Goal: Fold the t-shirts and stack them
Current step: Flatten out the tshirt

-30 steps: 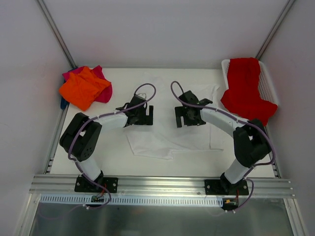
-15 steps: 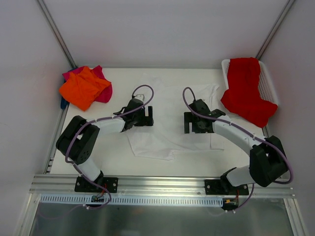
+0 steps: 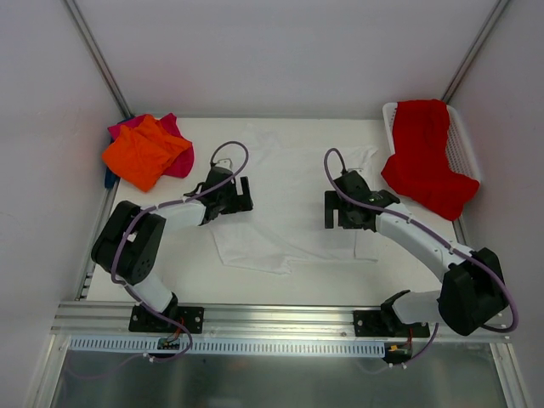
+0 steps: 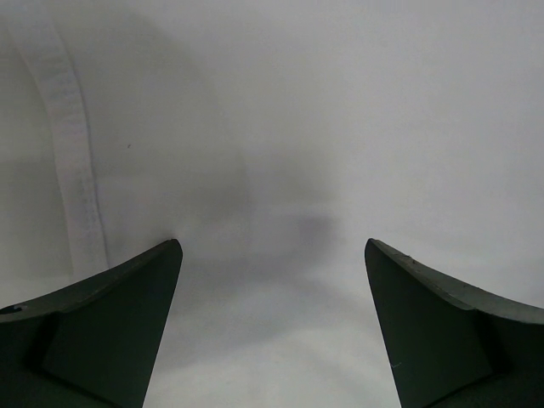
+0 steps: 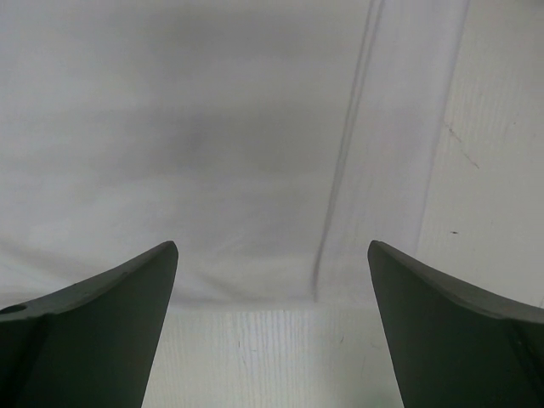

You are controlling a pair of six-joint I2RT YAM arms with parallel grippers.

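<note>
My two arms have spread apart since a moment ago: the left gripper (image 3: 247, 195) has slid out toward the left side of the white t-shirt (image 3: 293, 200), the right gripper (image 3: 329, 210) has gone out toward its right side, and my right elbow has swung wide to the near right. The white t-shirt lies spread flat in the middle of the table (image 3: 331, 276), between both grippers, its near edge a little rumpled. Both sets of jaws stand wide apart with nothing between them. Through the left wrist camera I see plain white cloth filling the view, with a stitched hem (image 4: 72, 153) running down the left side. Through the right wrist camera there is cloth across the top, a long seam (image 5: 348, 144) running down it, and the shirt's edge crossing between my fingers with bare table below. The right gripper hangs clear above the cloth; the left sits low over it, but I cannot tell whether its tips touch it. Looking outward now: at the far left corner the orange shirt (image 3: 144, 153) is heaped on the magenta-pink shirt (image 3: 180, 161), with a sliver of something blue (image 3: 109, 178) peeking out beneath at the table's left edge. At the far right, well apart from the white one, the red shirt (image 3: 425, 157) hangs over the front of the white mesh basket (image 3: 463, 149) and spills onto the table.
</note>
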